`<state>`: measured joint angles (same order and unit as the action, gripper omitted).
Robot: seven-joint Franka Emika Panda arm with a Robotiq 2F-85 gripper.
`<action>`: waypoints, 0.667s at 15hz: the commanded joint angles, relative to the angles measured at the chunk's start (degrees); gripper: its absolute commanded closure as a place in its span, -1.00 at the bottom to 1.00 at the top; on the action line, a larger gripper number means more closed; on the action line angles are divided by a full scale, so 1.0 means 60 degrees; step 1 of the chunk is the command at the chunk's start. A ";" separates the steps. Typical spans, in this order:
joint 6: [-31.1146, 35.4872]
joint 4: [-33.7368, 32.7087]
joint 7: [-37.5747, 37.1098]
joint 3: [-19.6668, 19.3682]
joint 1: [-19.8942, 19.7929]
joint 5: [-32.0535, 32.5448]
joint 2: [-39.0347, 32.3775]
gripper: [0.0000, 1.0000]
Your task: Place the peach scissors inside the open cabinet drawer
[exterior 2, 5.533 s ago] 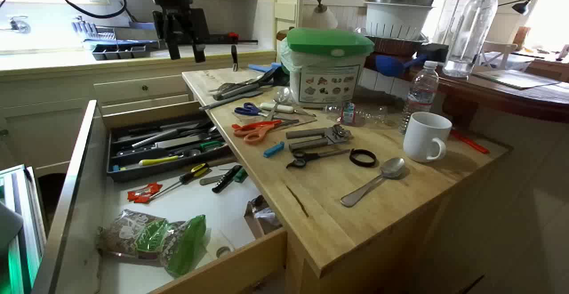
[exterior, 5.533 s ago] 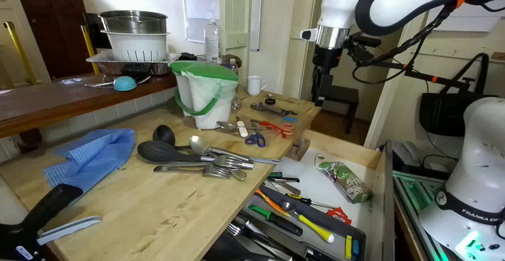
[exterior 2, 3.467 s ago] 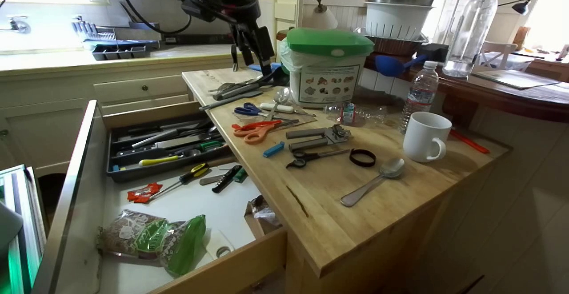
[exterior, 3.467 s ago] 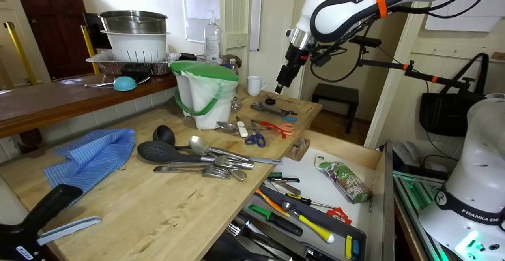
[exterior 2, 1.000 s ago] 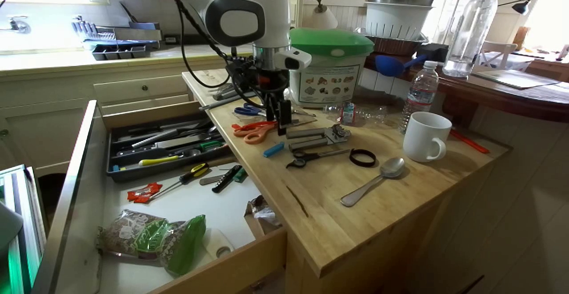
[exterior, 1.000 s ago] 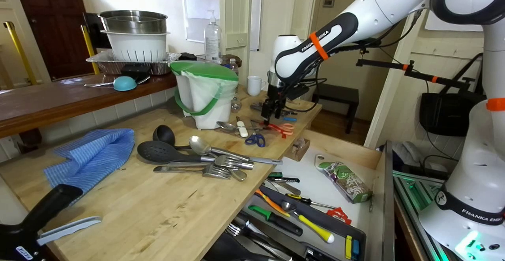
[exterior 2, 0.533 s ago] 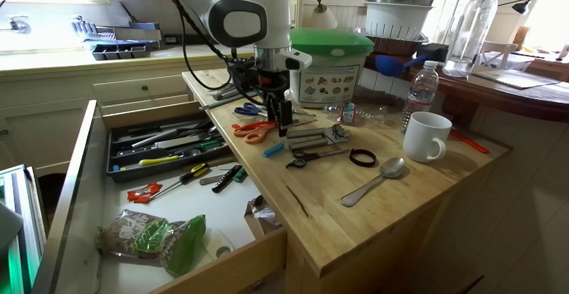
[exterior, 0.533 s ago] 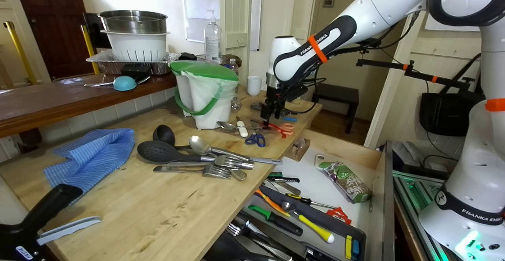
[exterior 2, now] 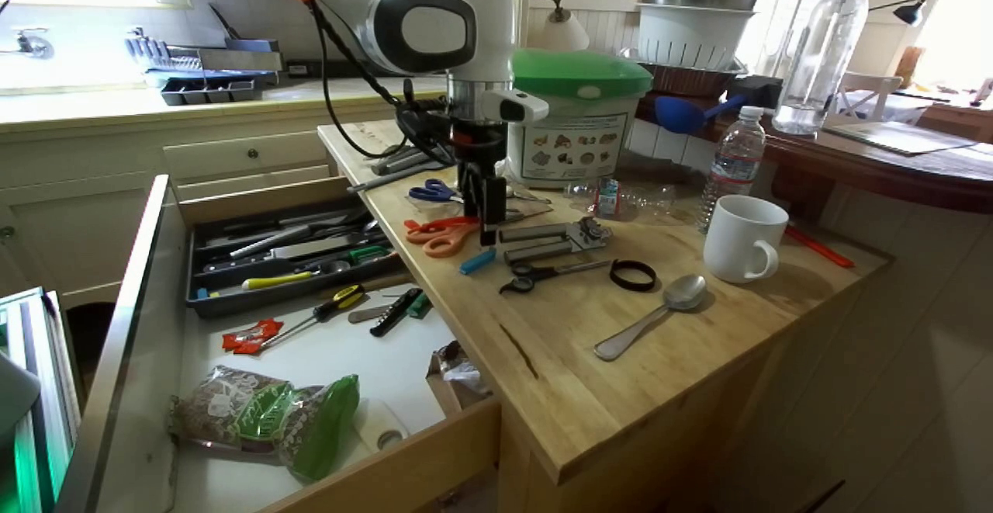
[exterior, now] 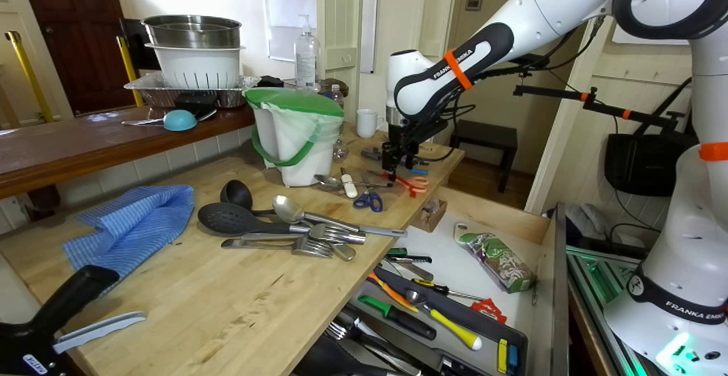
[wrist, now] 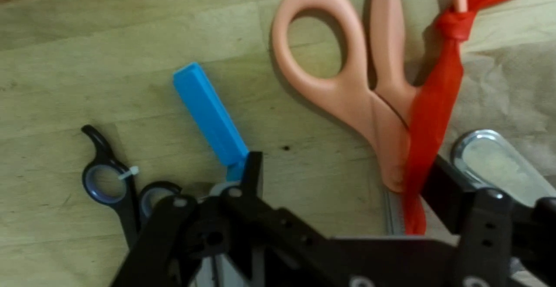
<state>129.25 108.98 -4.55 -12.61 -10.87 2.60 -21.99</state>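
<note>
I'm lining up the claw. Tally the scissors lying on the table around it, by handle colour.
Peach scissors: 1
Blue scissors: 1
Black scissors: 1
Total: 3

Free room and obstacles around the gripper [wrist: 346,176], jaws spread.
In the wrist view, bare worktop [wrist: 312,169] lies between the scissors [wrist: 369,113] and one jaw, close to the blue piece [wrist: 210,115]; the red ribbon [wrist: 438,100] runs up to the other jaw, contact unclear. In an exterior view, the can opener [exterior 2: 583,237] lies just beside the gripper, the bucket [exterior 2: 578,140] stands behind; the drawer [exterior 2: 357,362] shows bare floor between screwdriver [exterior 2: 335,305] and bag [exterior 2: 264,420].
</note>
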 commanded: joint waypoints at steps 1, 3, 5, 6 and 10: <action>-0.0555 -0.0197 -0.0510 -0.0172 -0.0024 0.0240 0.0038 -0.82; -0.0640 -0.0264 -0.0557 -0.0221 -0.0068 0.0220 -0.0003 -0.71; -0.0686 -0.0329 -0.0504 -0.0215 -0.0110 0.0162 -0.0091 -0.50; -0.0675 -0.0319 -0.0505 -0.0202 -0.0119 0.0129 -0.0111 -0.54; -0.0245 -0.0101 -0.0686 -0.0107 -0.0055 0.0032 -0.0106 -0.20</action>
<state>127.29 108.17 -6.58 -13.76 -11.40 3.00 -22.19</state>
